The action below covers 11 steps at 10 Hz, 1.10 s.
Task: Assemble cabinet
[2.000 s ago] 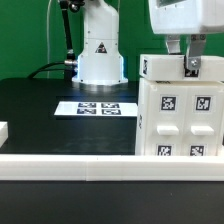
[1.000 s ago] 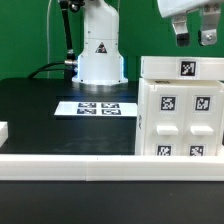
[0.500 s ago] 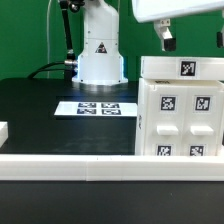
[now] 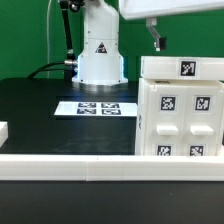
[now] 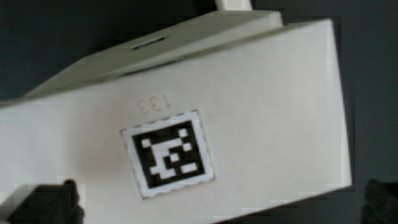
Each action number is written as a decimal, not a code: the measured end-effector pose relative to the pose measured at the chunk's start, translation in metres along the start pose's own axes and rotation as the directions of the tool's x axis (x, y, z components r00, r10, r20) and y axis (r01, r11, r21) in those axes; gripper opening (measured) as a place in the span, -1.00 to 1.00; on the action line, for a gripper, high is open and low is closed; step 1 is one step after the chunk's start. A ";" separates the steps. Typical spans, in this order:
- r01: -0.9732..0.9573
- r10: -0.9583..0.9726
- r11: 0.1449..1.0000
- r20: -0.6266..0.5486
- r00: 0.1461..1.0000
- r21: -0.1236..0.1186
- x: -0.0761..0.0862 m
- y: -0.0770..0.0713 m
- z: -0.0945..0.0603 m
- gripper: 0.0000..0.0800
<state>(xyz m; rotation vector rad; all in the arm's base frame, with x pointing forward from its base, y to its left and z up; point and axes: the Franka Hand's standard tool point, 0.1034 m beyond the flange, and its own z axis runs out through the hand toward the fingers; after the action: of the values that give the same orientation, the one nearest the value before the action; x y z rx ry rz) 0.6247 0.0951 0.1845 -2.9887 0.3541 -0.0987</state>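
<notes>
The cabinet (image 4: 180, 112) is a white box with several marker tags, standing on the black table at the exterior view's right. My gripper (image 4: 182, 40) hangs above its top, clear of it. One dark finger (image 4: 155, 38) shows above the cabinet's left top corner. In the wrist view the cabinet's top (image 5: 231, 100) with one tag (image 5: 173, 155) fills the picture. My gripper (image 5: 214, 205) is open and empty, with its fingertips (image 5: 45, 205) far apart at the picture's sides.
The white robot base (image 4: 98, 50) stands at the back. The marker board (image 4: 95, 108) lies flat on the black table in front of it. A white rail (image 4: 70, 160) runs along the front, and a small white piece (image 4: 3, 130) sits at the far left.
My gripper was down at the cabinet's top around its tag. It has since let go, risen and turned. The cabinet's top has shifted a little.
</notes>
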 end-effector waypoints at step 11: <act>0.988 -0.985 0.145 0.086 0.150 -0.052 0.001 0.005 0.002 0.99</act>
<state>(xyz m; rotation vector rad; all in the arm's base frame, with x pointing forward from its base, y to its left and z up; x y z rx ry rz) 0.6250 0.0903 0.1821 -2.6360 -1.7679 -0.1466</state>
